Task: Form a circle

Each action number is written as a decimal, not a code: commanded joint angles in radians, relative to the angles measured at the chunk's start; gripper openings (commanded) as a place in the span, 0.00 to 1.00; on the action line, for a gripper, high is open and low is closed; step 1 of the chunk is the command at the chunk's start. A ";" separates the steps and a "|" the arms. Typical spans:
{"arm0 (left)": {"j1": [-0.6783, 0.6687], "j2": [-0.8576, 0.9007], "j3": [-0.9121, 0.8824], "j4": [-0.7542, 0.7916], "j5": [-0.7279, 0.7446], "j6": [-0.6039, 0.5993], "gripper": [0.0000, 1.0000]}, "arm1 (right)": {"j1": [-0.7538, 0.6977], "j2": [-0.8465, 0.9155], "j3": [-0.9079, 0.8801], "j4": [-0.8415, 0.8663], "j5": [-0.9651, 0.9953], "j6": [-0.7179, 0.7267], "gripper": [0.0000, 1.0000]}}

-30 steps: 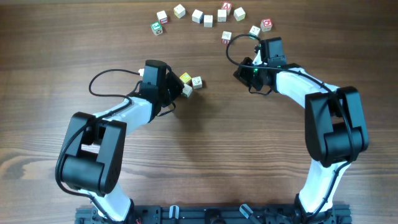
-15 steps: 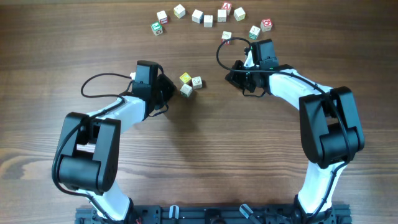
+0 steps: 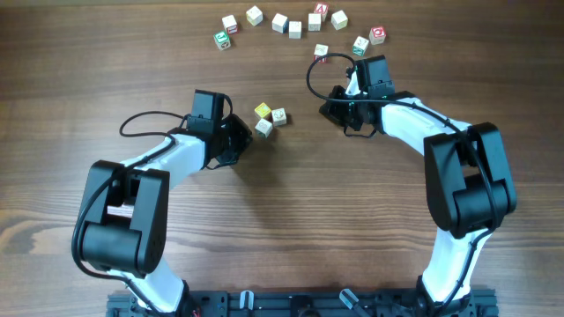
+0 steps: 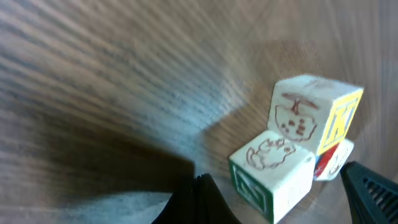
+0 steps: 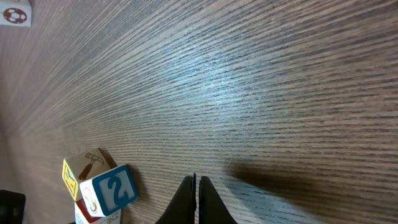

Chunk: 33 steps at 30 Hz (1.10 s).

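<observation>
- The circle (image 3: pixel 270 119) is only a huddle of three small wooden cubes near the middle of the table (image 3: pixel 291 211), between the two arms and closer to the left one.
- One cube shows a yellow face (image 3: pixel 263 111). The other two are pale with small coloured marks.
- In the left wrist view the cubes touch one another. The front one (image 4: pixel 270 171) bears a green letter, and a red-marked one sits half hidden behind.
- The left end effector (image 3: pixel 240 141) is closed and holds nothing. It rests low, just beside the huddle on its left and apart from it. Its pinched tips (image 4: pixel 200 199) point toward the cubes.
- The right end effector (image 3: pixel 330 104) is likewise closed and empty, off to the right of the huddle and well apart. Its tips (image 5: pixel 196 199) are pressed together above bare wood.
- A cube with a blue 2 (image 5: pixel 115 190) sits at the lower left of the right wrist view.
- A loose arc of other cubes (image 3: pixel 279 22) lies along the far side of the table.
</observation>
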 commanded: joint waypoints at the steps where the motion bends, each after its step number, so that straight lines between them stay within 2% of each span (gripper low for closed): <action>1: -0.012 0.017 -0.016 -0.029 0.023 -0.005 0.04 | 0.002 -0.024 -0.003 0.005 0.003 -0.021 0.05; 8: -0.072 0.017 -0.016 0.013 -0.015 -0.006 0.04 | 0.002 -0.024 -0.003 0.006 0.004 -0.021 0.04; 33: -0.085 0.017 -0.016 0.065 -0.023 -0.005 0.04 | 0.002 -0.024 -0.003 0.014 0.007 -0.020 0.05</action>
